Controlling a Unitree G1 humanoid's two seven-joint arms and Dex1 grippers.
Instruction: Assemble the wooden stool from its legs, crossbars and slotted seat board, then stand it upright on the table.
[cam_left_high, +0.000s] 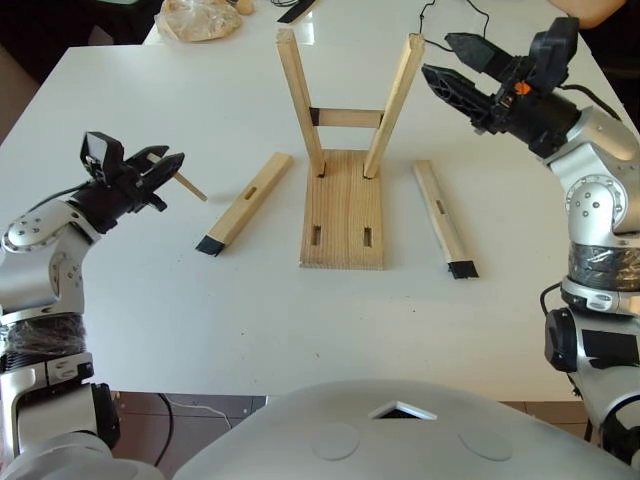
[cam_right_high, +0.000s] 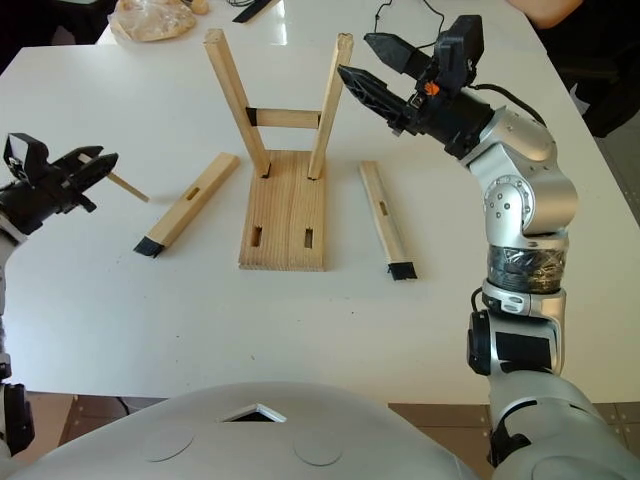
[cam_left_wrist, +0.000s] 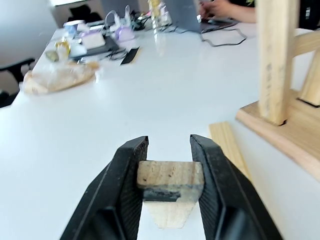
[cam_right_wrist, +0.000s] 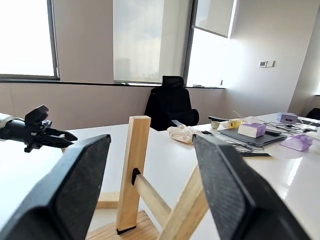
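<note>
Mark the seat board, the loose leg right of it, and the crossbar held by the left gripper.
seat board (cam_left_high: 342, 210), left eye view, bare middle.
loose leg (cam_left_high: 443, 222), left eye view, mid-length.
crossbar (cam_left_wrist: 170, 175), left wrist view, clamped end face.

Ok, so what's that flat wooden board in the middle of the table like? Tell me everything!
The seat board is a flat rectangle of pale wood with visible grain, lying on the white table. It has four small slots: the two nearer ones are empty, and the two farther ones each hold a standing leg. Nothing else touches it.
</note>
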